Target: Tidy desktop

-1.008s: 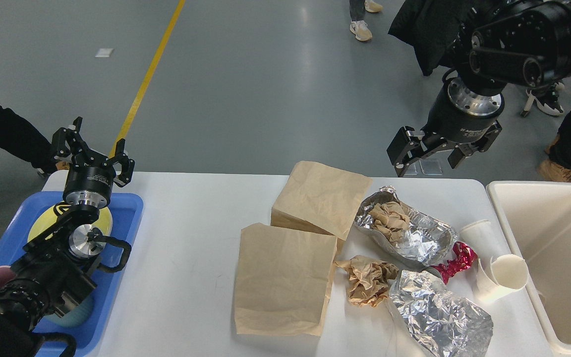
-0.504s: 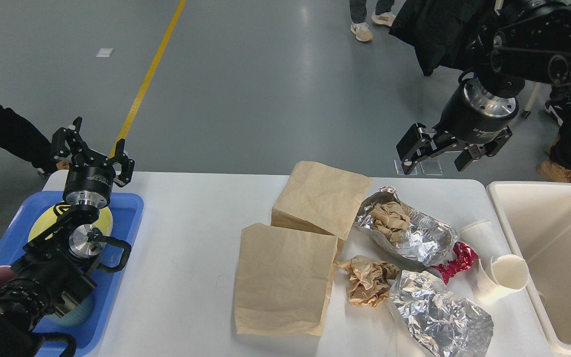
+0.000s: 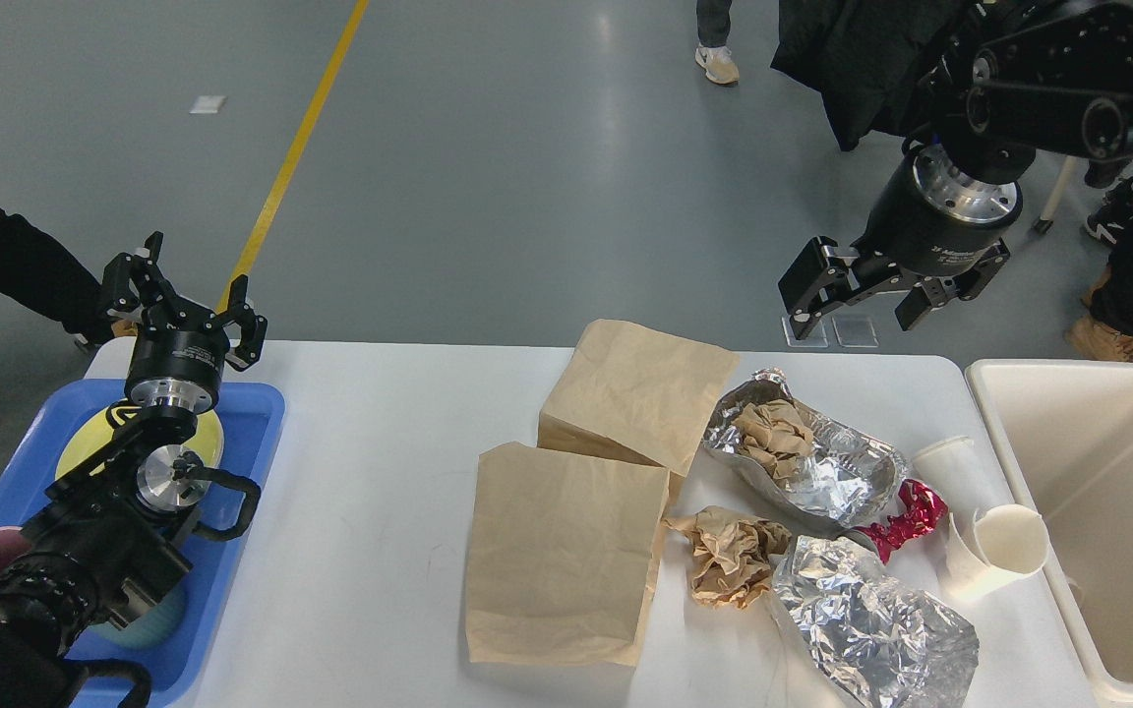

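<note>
The white desktop (image 3: 370,472) carries two brown paper bags, one at the back (image 3: 635,393) and one at the front (image 3: 562,556). Beside them lie a foil tray (image 3: 812,462) holding crumpled brown paper, a loose brown paper wad (image 3: 732,556), crumpled foil (image 3: 871,624), a red wrapper (image 3: 911,516) and two white paper cups (image 3: 989,541). My left gripper (image 3: 178,295) is open and empty above the far end of the blue tray (image 3: 252,423). My right gripper (image 3: 862,300) is open and empty, high beyond the desktop's far edge, behind the foil tray.
The blue tray at left holds a yellow plate (image 3: 85,442) and other dishes under my left arm. A cream bin (image 3: 1098,511) stands at the right edge, empty. People's legs and shoes (image 3: 716,59) are on the grey floor beyond.
My right gripper has only shifted slightly, still open. My left arm has not moved. The litter has not moved.
</note>
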Motion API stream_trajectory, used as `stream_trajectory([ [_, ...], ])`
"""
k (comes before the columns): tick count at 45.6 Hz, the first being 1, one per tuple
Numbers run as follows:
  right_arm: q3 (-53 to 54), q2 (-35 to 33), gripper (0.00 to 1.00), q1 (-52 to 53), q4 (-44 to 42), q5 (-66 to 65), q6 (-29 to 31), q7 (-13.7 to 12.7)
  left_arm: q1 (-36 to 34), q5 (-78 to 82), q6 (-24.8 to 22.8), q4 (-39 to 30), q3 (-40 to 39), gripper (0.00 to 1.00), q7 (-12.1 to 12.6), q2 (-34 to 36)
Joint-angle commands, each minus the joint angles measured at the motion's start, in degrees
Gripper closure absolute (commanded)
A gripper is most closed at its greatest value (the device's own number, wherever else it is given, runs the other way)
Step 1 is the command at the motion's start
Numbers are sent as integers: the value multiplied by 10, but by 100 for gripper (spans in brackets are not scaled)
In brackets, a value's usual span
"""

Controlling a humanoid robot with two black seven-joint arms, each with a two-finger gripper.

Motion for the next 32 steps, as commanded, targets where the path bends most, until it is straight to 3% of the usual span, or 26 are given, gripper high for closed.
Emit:
stream_trajectory([
  [1,0,8,0,-1,0,0,0,0,0,0,0,0,0,4,0,0],
  [32,3,9,0,-47,-1,10,-4,0,0,0,0,0,0,4,0,0],
])
